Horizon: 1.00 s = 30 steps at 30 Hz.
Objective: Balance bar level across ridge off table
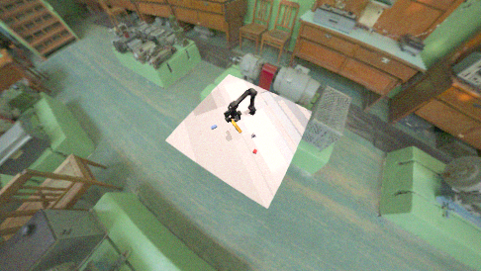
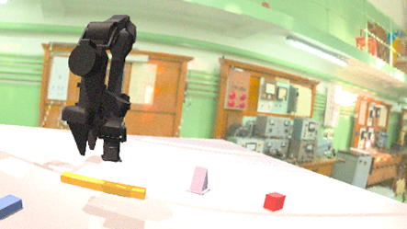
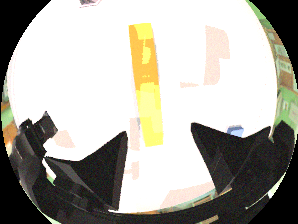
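Black gripper (image 1: pixel 232 120) (image 2: pixel 87 153) (image 3: pixel 159 128) above the table (image 1: pixel 218 158) (image 2: pixel 41 222) (image 3: pixel 90 90), fingers wide apart (nothing between them), yellow bar (image 1: pixel 237 127) (image 2: pixel 103 185) (image 3: pixel 146 82) lying flat below, pale ridge (image 2: pixel 199 180) to its right, blue block (image 1: pixel 214 128) (image 2: pixel 4 207) (image 3: pixel 235 131) near left, red cube (image 1: pixel 254 151) (image 2: pixel 274 201) far right of the bar

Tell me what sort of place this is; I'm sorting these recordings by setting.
It looks like an old machine workshop or electrical lab: a big grey motor-like machine stands behind the table, grey instrument boxes with dials line the far side, and wooden drawer cabinets run along the wall.
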Tool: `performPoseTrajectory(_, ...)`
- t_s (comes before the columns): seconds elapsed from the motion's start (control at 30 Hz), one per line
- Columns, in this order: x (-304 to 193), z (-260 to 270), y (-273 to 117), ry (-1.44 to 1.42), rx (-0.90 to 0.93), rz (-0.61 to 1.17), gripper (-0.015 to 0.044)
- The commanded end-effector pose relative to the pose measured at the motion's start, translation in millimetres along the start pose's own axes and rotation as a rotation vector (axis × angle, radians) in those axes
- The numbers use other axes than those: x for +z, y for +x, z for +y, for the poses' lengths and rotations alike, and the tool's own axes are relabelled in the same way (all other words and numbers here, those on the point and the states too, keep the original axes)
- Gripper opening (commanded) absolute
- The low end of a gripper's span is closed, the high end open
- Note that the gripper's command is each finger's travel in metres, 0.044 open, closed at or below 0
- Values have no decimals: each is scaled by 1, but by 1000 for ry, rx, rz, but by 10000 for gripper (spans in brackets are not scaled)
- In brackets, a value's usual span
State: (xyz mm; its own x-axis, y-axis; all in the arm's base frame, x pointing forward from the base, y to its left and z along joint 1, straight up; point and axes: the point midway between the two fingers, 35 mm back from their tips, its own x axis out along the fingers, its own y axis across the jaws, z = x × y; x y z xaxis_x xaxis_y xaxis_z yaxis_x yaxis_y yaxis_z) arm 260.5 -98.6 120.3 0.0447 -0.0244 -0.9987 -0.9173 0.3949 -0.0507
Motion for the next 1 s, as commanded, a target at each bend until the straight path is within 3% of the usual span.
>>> performPoseTrajectory(0.0,3,5,3,-3,26,-6,315)
performPoseTrajectory(0.33,4,6,46,-3,26,-6,315)
performPoseTrajectory(0.97,4,7,68,-3,26,-6,315)
